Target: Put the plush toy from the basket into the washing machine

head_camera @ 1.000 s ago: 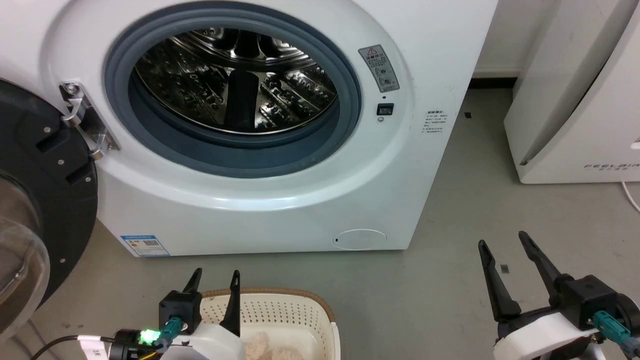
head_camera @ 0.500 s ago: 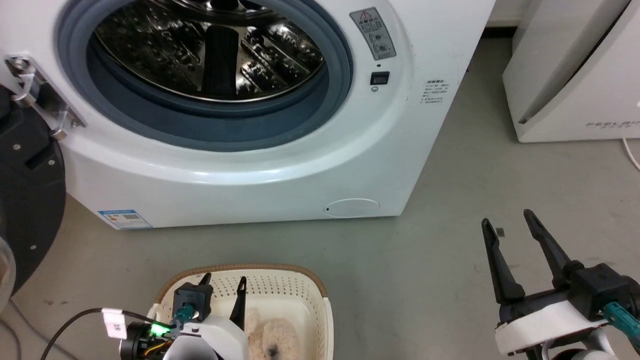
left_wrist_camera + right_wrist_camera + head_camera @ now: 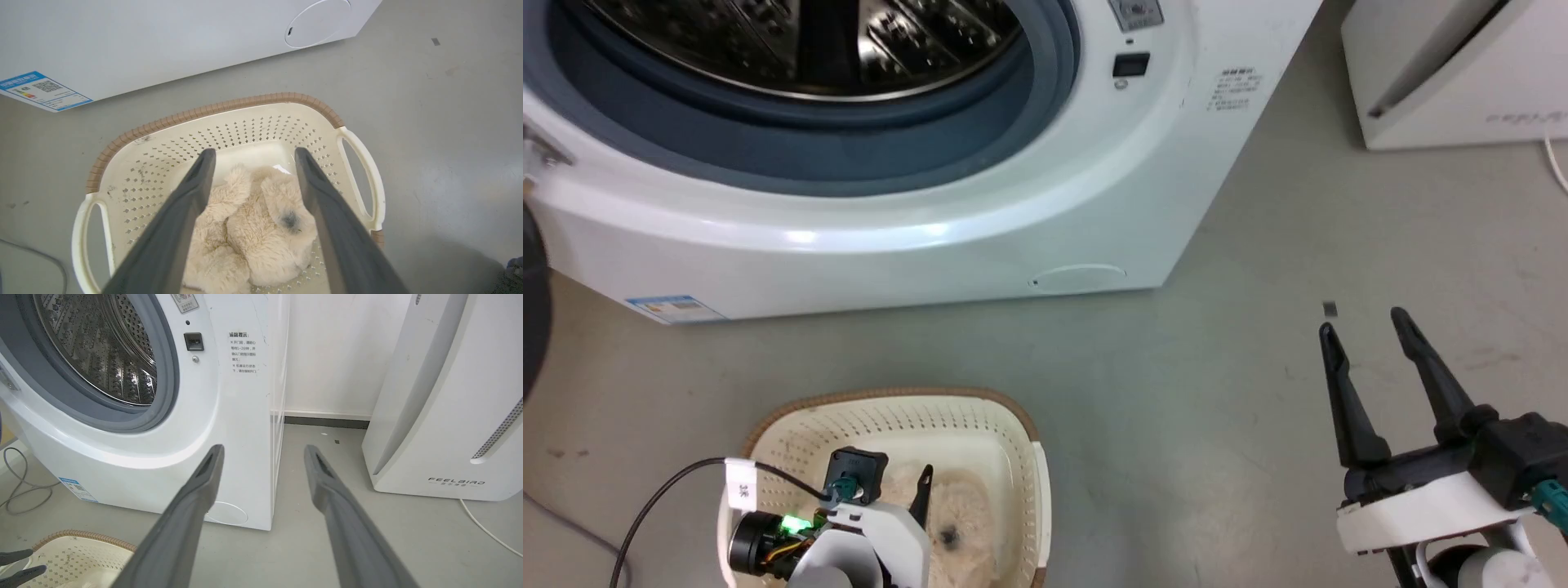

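1. The toy (image 3: 253, 228) lies on the bottom of the basket (image 3: 245, 102). It is curled, and a small dark spot on it faces up.
2. The basket stands on the grey floor (image 3: 1217, 408), near the front of the washer (image 3: 931, 237) but apart from it. Its brown rim and both side handles show in the left wrist view.
3. The left gripper (image 3: 254, 152) hangs over the basket and points down into it. Its two fingers are spread, and in the left wrist view one finger passes on each side of the toy. I cannot tell whether the tips touch the fur. The toy is not clamped.
4. The right gripper (image 3: 1362, 319) is over bare floor, well to the right of the basket. Its fingers are also apart and hold nothing.
5. The mouth of the washer is uncovered, so the grey seal (image 3: 849, 163) and the steel drum (image 3: 102, 355) are in sight. A dark part of the door (image 3: 531, 310) shows at the left edge of the head view.
6. A blue label (image 3: 41, 87) sits low on the washer front, and a round cover (image 3: 316, 22) is near its lower right corner.
7. A white appliance (image 3: 449, 416) stands to the right of the washer, with a strip of floor between them.
8. A black cable (image 3: 662, 490) with a white tag runs from the left wrist through the air above the floor.
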Controlling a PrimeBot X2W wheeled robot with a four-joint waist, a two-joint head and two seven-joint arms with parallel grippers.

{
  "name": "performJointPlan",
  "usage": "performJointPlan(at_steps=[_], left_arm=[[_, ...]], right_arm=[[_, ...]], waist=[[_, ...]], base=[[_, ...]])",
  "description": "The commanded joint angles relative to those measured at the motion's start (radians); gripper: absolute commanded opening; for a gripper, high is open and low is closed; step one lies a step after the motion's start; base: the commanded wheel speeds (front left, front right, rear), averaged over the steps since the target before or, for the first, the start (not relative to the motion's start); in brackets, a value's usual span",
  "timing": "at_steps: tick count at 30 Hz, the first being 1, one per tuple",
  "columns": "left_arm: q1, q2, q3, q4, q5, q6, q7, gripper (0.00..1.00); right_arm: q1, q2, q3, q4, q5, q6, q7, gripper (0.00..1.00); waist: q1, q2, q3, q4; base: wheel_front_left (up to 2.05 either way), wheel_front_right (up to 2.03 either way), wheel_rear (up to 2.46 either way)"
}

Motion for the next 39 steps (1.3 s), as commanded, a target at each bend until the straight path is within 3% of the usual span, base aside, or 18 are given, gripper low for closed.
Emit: performJointPlan(at_steps=[1, 15, 24, 39], left_arm=[[-0.031, 0.007, -0.009, 0.035, -0.013, -0.008, 0.003, 1.0], [-0.125, 0.031, -0.134, 0.187, -0.084, -0.027, 0.089, 1.0], [-0.192, 0.076, -0.236, 0.267, -0.165, -0.037, 0.129, 1.0], [-0.33, 0.149, -0.345, 0.418, -0.193, -0.046, 0.069, 1.0]], right_arm=[[-0.022, 0.0, -0.004, -0.01, 0.007, -0.001, -0.011, 1.0], [-0.057, 0.0, -0.005, -0.024, 0.033, -0.001, -0.04, 1.0], [-0.08, 0.0, 0.006, -0.039, 0.039, -0.001, -0.058, 1.0], [-0.111, 0.0, 0.002, -0.057, 0.062, -0.001, -0.087, 1.0]], waist=[[-0.0001, 0.0, 0.031, -0.011], [-0.0001, 0.0, 0.17, -0.056], [-0.0001, 0.0, 0.264, -0.085], [-0.0001, 0.0, 0.408, -0.115]], base=[[0.0, 0.0, 0.0], [0.0, 0.0, 0.0], [0.0, 0.0, 0.0], [0.0, 0.0, 0.0]])
